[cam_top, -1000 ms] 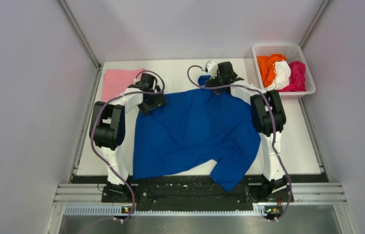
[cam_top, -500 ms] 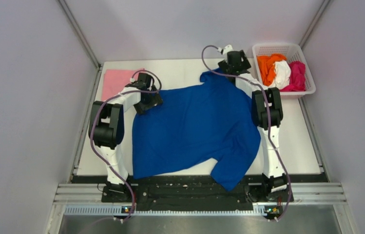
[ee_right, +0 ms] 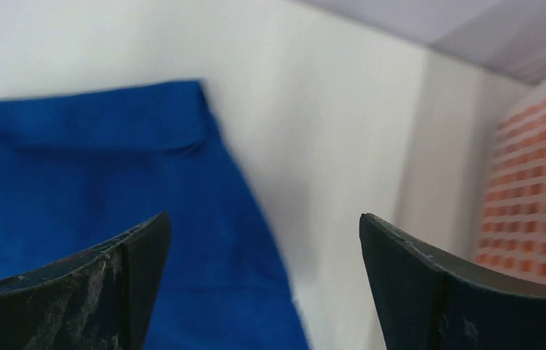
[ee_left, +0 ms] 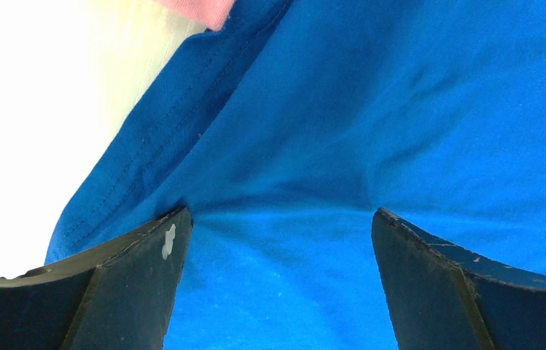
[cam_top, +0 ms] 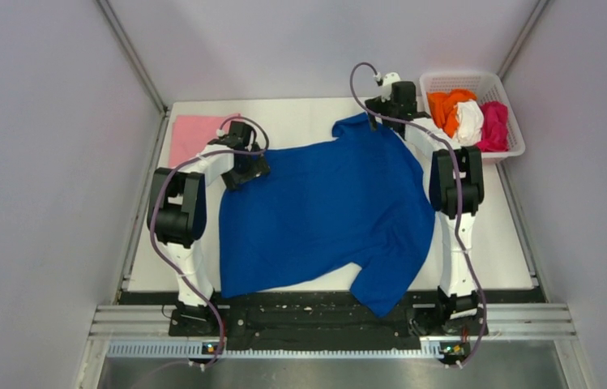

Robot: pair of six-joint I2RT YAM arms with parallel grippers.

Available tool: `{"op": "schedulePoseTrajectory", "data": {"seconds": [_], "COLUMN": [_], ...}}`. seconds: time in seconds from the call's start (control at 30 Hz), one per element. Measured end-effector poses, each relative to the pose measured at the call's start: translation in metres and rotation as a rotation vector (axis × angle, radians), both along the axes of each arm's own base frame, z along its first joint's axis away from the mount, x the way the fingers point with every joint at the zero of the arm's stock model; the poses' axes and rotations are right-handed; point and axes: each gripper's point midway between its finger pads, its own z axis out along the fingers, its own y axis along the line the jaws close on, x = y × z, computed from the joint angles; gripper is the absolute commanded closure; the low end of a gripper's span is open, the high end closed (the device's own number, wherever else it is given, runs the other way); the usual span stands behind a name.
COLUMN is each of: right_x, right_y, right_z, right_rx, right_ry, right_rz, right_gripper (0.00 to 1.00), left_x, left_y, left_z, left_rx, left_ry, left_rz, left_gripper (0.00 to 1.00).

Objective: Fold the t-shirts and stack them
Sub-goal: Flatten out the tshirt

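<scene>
Lying spread over the middle of the desk (cam_top: 300, 113): blue t-shirt (cam_top: 324, 215), mostly flat, one sleeve hanging off the near edge. Pink t-shirt (cam_top: 198, 134) folded flat at the far-left corner; in the left wrist view its corner meets the blue edge. Left fingers (ee_left: 127, 292) wide apart, low over the blue t-shirt's far-left edge, cloth showing between them, nothing pinched; can't tell if the tips touch the fabric. Right fingers (ee_right: 80, 292) also wide apart, holding nothing, at the blue t-shirt's far-right corner, partly over cloth, partly over bare desk. White lattice basket (cam_top: 438, 81) just beside them at the far-right corner, holding orange t-shirt (cam_top: 446, 109), white t-shirt (cam_top: 470, 121) and magenta t-shirt (cam_top: 494, 126), all bunched up.
</scene>
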Motion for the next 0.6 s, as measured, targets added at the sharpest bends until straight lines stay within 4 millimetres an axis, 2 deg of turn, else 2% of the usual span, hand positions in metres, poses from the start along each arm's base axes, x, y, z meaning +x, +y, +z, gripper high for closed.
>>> {"op": "schedulePoseTrajectory", "data": {"seconds": [0.07, 0.17, 0.23, 0.47, 0.6], "right_x": [-0.023, -0.051, -0.058, -0.059, -0.051], "right_y": [0.021, 0.05, 0.066, 0.108, 0.119], "right_z": [-0.011, -0.014, -0.011, 0.01, 0.003], "right_rx": [0.104, 0.285, 0.389, 0.691, 0.764], "right_ry": [0.065, 0.132, 0.147, 0.15, 0.158], "right_rz": [0.072, 0.139, 0.168, 0.244, 0.249], "right_gripper": [0.01, 0.01, 0.01, 0.01, 0.01], "left_x": [0.0, 0.0, 0.0, -0.001, -0.001], "left_y": [0.0, 0.0, -0.001, -0.001, -0.001], "left_z": [0.0, 0.0, 0.001, 0.001, 0.001], "left_rx": [-0.001, -0.004, -0.008, -0.014, -0.013], "left_ry": [0.0, 0.0, 0.001, 0.003, 0.002], "left_rz": [-0.004, -0.007, -0.011, -0.022, -0.025], "left_gripper": [0.02, 0.02, 0.02, 0.02, 0.02]}}
